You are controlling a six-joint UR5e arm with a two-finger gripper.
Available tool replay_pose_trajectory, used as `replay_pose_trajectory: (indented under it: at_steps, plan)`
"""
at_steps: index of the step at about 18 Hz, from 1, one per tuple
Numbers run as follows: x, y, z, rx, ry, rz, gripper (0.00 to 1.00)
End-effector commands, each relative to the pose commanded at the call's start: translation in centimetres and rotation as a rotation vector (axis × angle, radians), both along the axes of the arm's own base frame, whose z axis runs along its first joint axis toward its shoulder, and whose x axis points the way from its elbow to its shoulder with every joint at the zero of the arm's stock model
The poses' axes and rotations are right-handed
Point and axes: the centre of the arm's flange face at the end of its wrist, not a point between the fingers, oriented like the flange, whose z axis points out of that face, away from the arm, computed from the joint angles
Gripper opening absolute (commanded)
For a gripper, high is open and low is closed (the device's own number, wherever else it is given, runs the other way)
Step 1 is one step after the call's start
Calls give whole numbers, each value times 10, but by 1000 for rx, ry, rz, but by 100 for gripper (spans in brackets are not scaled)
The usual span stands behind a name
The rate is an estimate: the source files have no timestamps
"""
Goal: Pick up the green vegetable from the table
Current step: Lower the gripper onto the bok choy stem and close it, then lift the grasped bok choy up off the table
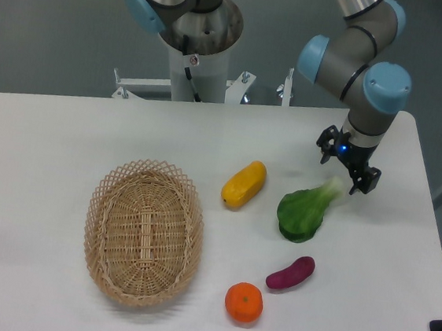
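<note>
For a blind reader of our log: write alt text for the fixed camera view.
A robot arm's open gripper hovers over the pale stem end of a green vegetable lying on a white table. Nearby lie a yellow fruit, a purple piece, an orange and an empty wicker basket.
</note>
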Motion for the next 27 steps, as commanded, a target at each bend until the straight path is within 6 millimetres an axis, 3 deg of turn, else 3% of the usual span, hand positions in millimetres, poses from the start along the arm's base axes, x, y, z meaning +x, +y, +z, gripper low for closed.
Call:
replay_pose_trajectory:
  at_steps: [8, 9, 11, 12, 15, 24, 27]
  plan:
    - [1, 10, -8, 5, 11, 15, 100]
    - [1, 12, -7, 10, 22, 14, 93]
    - [-1, 11, -6, 12, 30, 11, 56]
    - [-1, 11, -6, 12, 30, 12, 46]
    - [-3, 12, -3, 13, 36, 12, 35]
    - [-11, 14, 14, 25, 70, 9, 29]
    - [-19, 15, 42, 44, 113, 7, 29]
